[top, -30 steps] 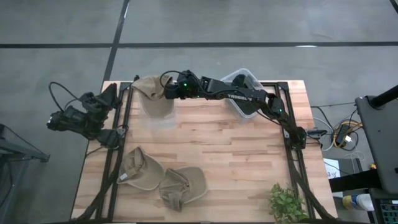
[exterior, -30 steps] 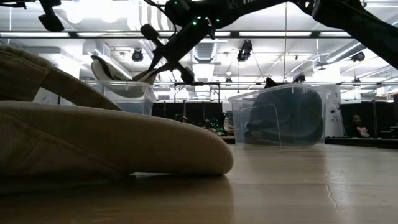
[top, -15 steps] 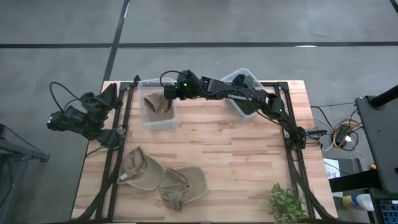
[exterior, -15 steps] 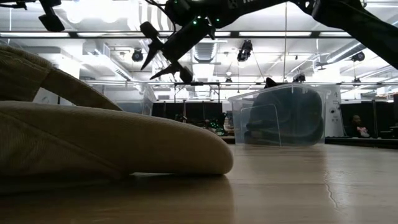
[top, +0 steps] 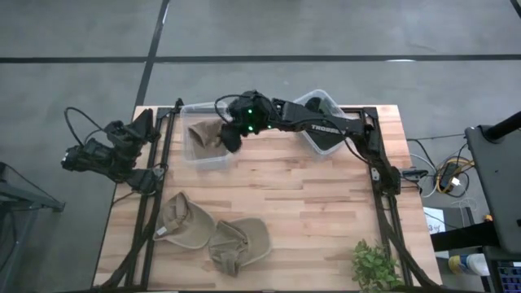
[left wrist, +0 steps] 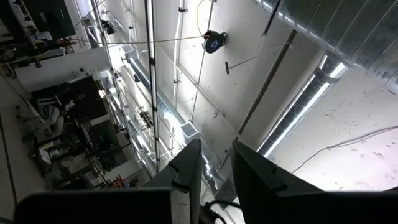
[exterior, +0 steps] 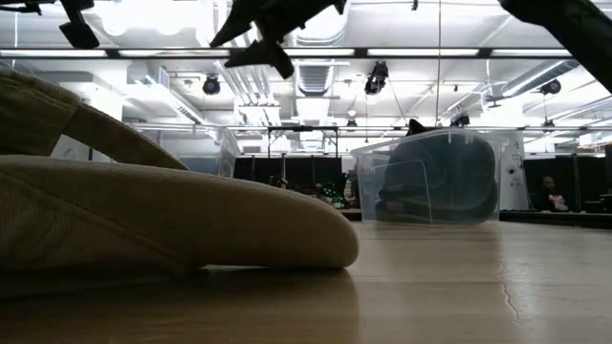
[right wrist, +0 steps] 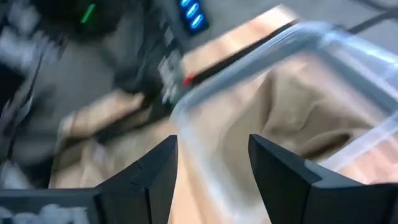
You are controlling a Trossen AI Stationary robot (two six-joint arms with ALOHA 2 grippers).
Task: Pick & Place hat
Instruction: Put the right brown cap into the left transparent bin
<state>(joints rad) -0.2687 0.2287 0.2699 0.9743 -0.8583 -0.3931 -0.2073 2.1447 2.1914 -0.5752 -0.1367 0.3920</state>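
A tan hat (top: pixel 205 134) lies crumpled inside a clear plastic bin (top: pixel 195 155) at the table's far left; the right wrist view shows it there too (right wrist: pixel 298 106). My right gripper (top: pixel 229 142) hangs open above the bin's right side, nothing between its fingers (exterior: pixel 251 50). Two more tan hats (top: pixel 183 221) (top: pixel 241 242) rest on the table near the front left; one fills the low view's foreground (exterior: pixel 143 220). My left gripper (left wrist: pixel 214 171) is parked off the table's left edge, pointing up at the ceiling, its fingers a little apart with nothing between them.
A second clear bin (top: pixel 319 122) with a dark hat inside stands at the far middle-right (exterior: pixel 435 182). A green plant (top: pixel 374 264) sits at the near right corner. Bare wood lies across the table's middle and right.
My right gripper has opened and let go of the tan hat, which has dropped from above the bin down into it. The gripper has then risen and drawn a little toward the table's near edge.
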